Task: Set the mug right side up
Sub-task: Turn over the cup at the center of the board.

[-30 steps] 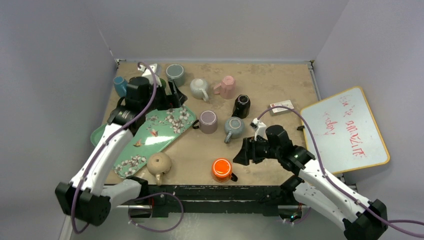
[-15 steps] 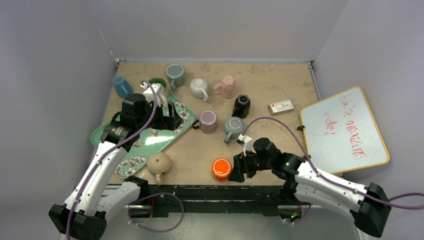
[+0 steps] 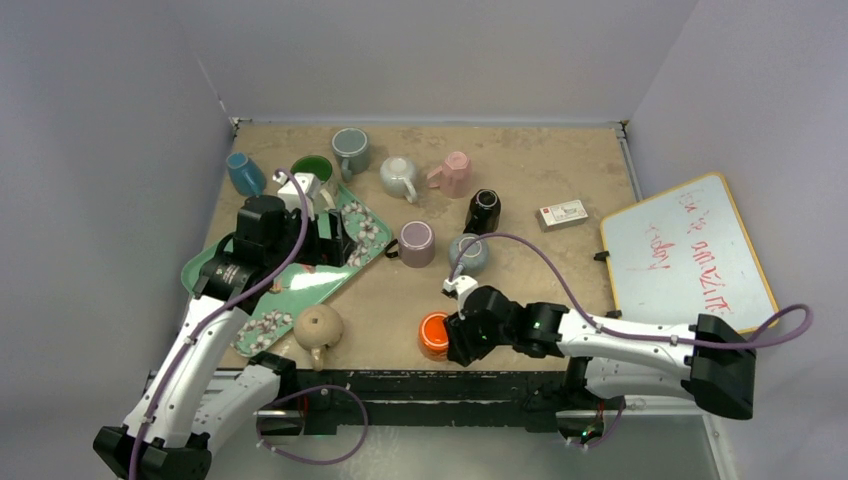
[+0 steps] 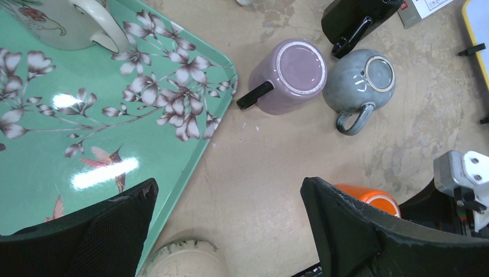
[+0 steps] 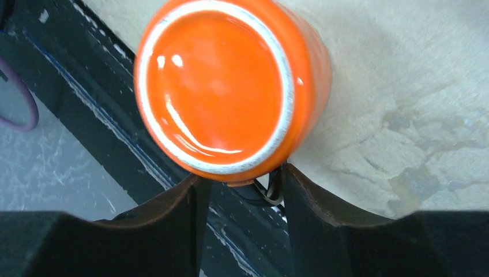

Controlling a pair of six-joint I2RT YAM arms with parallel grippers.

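The orange mug (image 3: 435, 334) stands upside down close to the table's front edge, its glazed base facing up (image 5: 219, 86). Its dark handle (image 5: 275, 187) points toward my right gripper (image 3: 457, 338). That gripper is low beside the mug, and its fingers straddle the handle. The handle lies against the right finger, with a gap still showing to the left finger, so my right gripper (image 5: 239, 182) is open around it. My left gripper (image 3: 335, 240) hovers wide open and empty over the tray's right edge (image 4: 228, 190). A slice of the orange mug (image 4: 369, 196) shows behind its right finger.
A green floral tray (image 3: 300, 280) lies at left with a white mug (image 4: 63, 23) on it. A beige mug (image 3: 318, 326) sits near the front edge. Purple (image 3: 416, 242), grey (image 3: 468, 250) and black (image 3: 483, 210) mugs stand mid-table, with several more behind. A whiteboard (image 3: 690, 260) lies at right.
My right arm has swung left and down to the orange mug, its jaws narrowing around the handle. My left arm has pulled back from the far mugs to over the tray.
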